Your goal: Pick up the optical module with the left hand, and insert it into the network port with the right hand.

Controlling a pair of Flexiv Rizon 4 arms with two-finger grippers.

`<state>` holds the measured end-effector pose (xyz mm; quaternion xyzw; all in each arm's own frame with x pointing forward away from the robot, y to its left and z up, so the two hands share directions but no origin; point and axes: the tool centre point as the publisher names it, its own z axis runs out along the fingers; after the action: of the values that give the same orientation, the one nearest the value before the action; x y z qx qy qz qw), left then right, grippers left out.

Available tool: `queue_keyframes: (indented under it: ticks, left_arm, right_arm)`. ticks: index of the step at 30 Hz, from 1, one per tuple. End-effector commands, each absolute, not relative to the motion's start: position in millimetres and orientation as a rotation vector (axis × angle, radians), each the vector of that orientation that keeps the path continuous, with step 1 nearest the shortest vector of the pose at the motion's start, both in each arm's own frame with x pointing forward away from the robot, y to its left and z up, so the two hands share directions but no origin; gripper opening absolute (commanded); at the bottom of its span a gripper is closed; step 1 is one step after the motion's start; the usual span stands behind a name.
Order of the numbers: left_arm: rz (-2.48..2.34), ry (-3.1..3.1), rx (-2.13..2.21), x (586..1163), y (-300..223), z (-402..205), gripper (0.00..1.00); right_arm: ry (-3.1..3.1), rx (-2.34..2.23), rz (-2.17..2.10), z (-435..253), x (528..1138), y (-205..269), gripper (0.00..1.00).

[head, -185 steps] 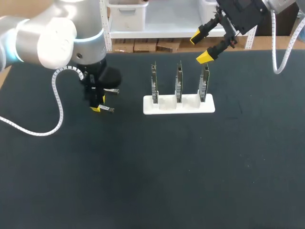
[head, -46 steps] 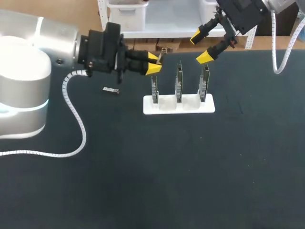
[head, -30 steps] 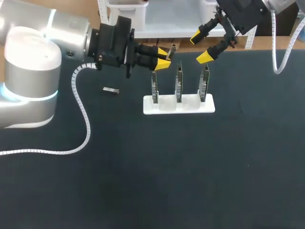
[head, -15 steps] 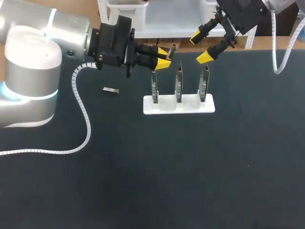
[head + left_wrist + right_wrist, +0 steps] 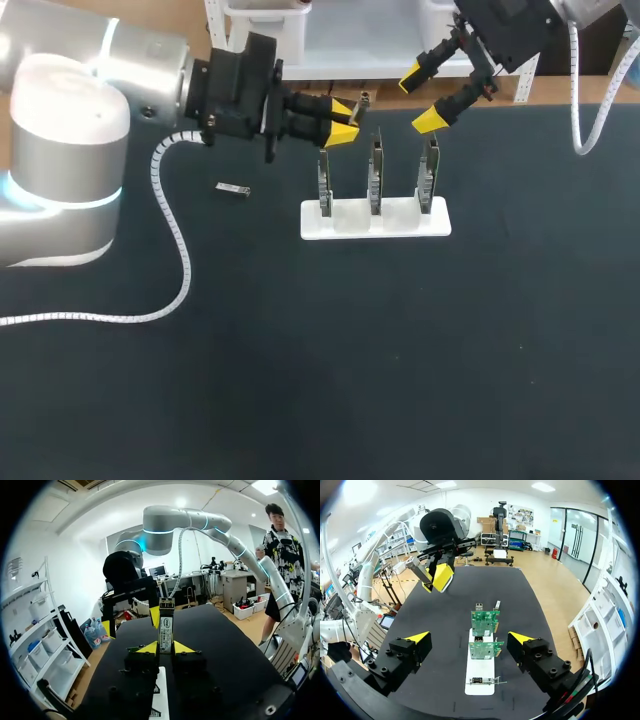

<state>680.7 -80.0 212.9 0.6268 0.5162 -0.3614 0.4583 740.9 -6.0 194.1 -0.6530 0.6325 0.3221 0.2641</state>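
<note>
My left gripper (image 5: 343, 108) is shut on a slim metal optical module (image 5: 364, 98), held level above the table's far edge, behind the left and middle cards. In the left wrist view the module (image 5: 166, 626) stands out ahead from between my yellow tips. My right gripper (image 5: 424, 97) hangs open and empty just right of it, above the rightmost card. The right wrist view has my open right gripper (image 5: 469, 638) over the card stand, with the left gripper (image 5: 439, 577) and its module (image 5: 417, 567) ahead and to one side. Three upright network cards (image 5: 374, 172) sit in a white stand (image 5: 392, 222).
A second optical module (image 5: 233, 188) lies flat on the black table (image 5: 330, 360), left of the stand. My left arm's white cable (image 5: 172, 250) loops over the table's left part.
The left arm rose from the table with a module and carried it right toward the right gripper, then held still for the last second. The right arm has not moved.
</note>
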Motion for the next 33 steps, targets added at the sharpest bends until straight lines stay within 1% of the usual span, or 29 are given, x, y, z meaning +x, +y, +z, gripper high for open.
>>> queue_keyframes:
  ticks: [1,11,16,25,33]
  left_arm:
    - [-0.920,1.228,1.415,679,-82,216,0.00]
    - [-0.901,1.233,1.443,669,-110,234,0.00]
    - [-0.900,1.232,1.439,671,-115,235,0.00]
    - [-0.968,1.247,1.378,680,-119,211,0.00]
    - [-1.001,1.234,1.378,685,-136,206,0.00]
  right_arm:
    - [1.710,-1.763,0.869,194,740,-6,1.00]
    - [1.710,-1.763,0.869,194,740,-6,1.00]
    - [1.710,-1.763,0.869,194,740,-6,1.00]
    - [1.710,-1.763,0.869,194,740,-6,1.00]
    - [1.710,-1.763,0.869,194,740,-6,1.00]
